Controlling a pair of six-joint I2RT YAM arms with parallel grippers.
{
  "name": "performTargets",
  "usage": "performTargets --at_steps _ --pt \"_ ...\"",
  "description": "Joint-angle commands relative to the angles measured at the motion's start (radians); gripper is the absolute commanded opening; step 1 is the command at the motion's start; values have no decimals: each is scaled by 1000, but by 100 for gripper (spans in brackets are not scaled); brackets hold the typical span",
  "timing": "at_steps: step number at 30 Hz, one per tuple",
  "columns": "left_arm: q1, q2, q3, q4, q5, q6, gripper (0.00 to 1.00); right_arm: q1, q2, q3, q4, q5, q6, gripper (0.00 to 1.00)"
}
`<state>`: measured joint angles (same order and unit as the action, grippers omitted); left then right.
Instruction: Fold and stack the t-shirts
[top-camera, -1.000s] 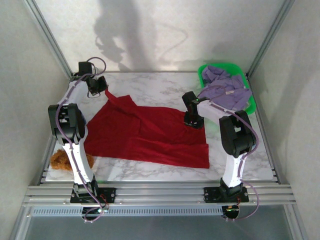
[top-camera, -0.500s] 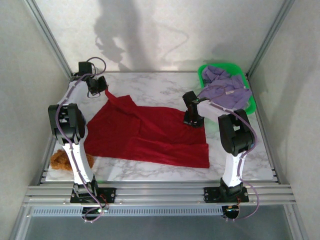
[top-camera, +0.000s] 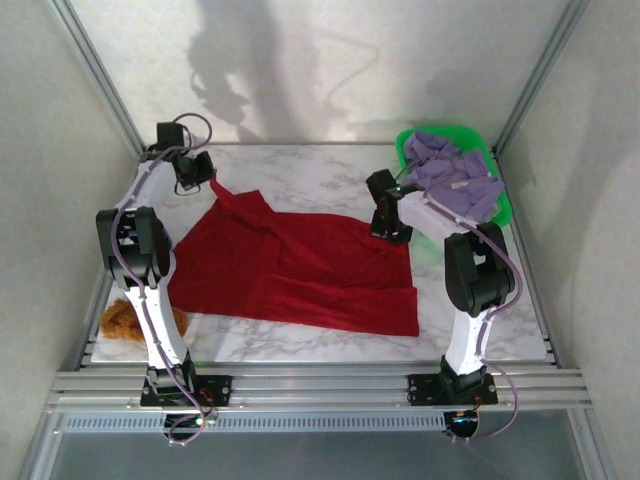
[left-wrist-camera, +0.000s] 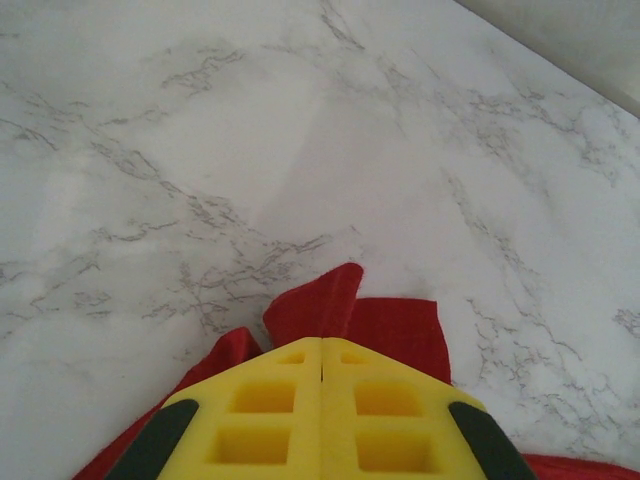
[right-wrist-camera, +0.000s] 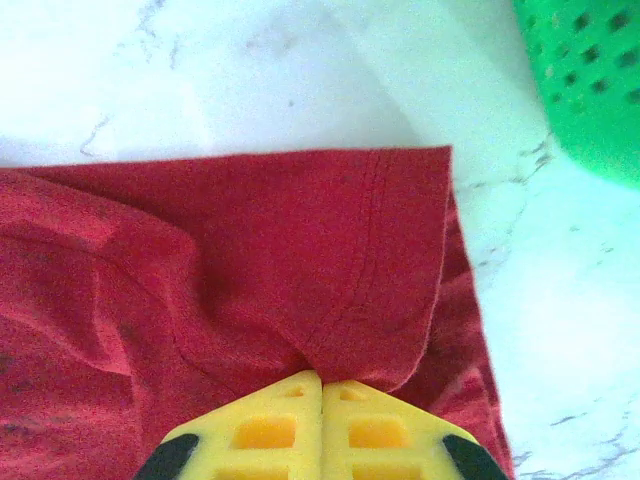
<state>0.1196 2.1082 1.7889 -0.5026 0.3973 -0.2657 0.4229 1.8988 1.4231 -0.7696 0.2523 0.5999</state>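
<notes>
The deep red t-shirt (top-camera: 290, 270) lies spread over the middle of the marble table. My left gripper (top-camera: 208, 178) is shut on its far left corner, lifted a little off the table; in the left wrist view the red cloth (left-wrist-camera: 350, 315) pokes out past the closed yellow jaws (left-wrist-camera: 321, 345). My right gripper (top-camera: 392, 232) is shut on the shirt's far right edge; the right wrist view shows a hemmed fold of red cloth (right-wrist-camera: 330, 270) pinched at the jaw tips (right-wrist-camera: 321, 378). The lavender t-shirt (top-camera: 450, 185) is heaped in the green basket.
The green plastic basket (top-camera: 500, 205) stands at the far right corner, close behind my right gripper; its perforated wall (right-wrist-camera: 590, 80) shows in the right wrist view. A fuzzy orange-brown lump (top-camera: 125, 318) lies on the table's near left corner. Grey walls enclose the table.
My right gripper closed on the red shirt's far right edge and moved a little back and up, drawing that edge with it. The left gripper has stayed put.
</notes>
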Motion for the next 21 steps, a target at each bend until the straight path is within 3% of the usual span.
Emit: performTargets --at_steps 1,9,21 --pt "-4 -13 66 -23 -1 11 0 -13 -32 47 -67 76 -53 0" --pt "5 2 184 -84 -13 25 0 -53 -50 87 -82 105 -124 0" --pt "14 -56 150 -91 -22 26 0 -99 -86 116 -47 45 -239 0"
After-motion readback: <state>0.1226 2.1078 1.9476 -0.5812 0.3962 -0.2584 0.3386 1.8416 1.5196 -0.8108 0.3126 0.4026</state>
